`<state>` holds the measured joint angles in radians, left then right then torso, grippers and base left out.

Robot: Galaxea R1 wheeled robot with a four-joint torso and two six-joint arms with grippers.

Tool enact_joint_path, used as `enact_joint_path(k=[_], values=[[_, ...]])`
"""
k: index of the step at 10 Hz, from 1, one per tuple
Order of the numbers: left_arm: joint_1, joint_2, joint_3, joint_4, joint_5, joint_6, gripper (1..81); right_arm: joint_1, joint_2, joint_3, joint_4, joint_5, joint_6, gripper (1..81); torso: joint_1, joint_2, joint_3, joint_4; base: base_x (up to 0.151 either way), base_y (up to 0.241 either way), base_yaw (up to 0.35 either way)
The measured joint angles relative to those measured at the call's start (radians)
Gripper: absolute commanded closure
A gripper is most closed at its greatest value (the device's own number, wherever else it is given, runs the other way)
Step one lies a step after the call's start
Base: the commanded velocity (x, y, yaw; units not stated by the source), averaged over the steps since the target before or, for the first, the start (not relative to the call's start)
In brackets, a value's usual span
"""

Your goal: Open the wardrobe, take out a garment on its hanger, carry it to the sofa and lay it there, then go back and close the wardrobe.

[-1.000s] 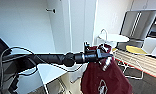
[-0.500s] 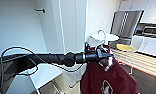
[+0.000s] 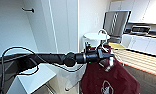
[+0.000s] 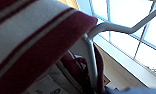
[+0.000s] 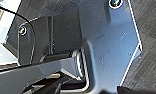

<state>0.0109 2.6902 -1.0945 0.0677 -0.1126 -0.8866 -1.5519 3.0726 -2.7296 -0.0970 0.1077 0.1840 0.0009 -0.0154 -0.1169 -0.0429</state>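
Hanging below left jaws (image 3: pixel 106 53) | garment (image 3: pixel 109 77) | hanger (image 3: pixel 103 33) clamped

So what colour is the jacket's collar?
The collar is maroon with white stripes, best seen in the left wrist view.

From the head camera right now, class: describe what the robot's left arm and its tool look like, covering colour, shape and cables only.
The left arm is a slim black tube with a rounded black joint partway along. A thin black cable loops up above it near the shoulder and another sags under the joint. A small green mark sits on the wrist section. The left tool is a dark, blocky part; its finger shapes are too blurred to describe.
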Motion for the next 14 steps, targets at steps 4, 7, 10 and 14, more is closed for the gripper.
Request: enact_joint_path(k=[4,7,10,14], values=[[-0.007,0.014,-0.002,0.000,0.001,0.000,81.1,0.000,0.000,0.000,0.000,0.000,0.000,1.0,0.000,0.000,0.000,0.000,0.000,0.000,-0.204],[-0.006,0.025,-0.002,0.003,0.001,0.000,81.1,0.000,0.000,0.000,0.000,0.000,0.000,1.0,0.000,0.000,0.000,0.000,0.000,0.000,-0.204],[-0.006,0.005,-0.001,0.004,0.001,-0.001,81.1,0.001,0.000,0.000,0.000,0.000,0.000,1.0,0.000,0.000,0.000,0.000,0.000,0.000,-0.205],[-0.006,0.008,-0.001,0.011,0.001,0.000,81.1,0.001,0.000,0.000,0.000,0.001,0.000,1.0,0.000,0.000,-0.002,0.000,0.000,0.000,-0.205]])
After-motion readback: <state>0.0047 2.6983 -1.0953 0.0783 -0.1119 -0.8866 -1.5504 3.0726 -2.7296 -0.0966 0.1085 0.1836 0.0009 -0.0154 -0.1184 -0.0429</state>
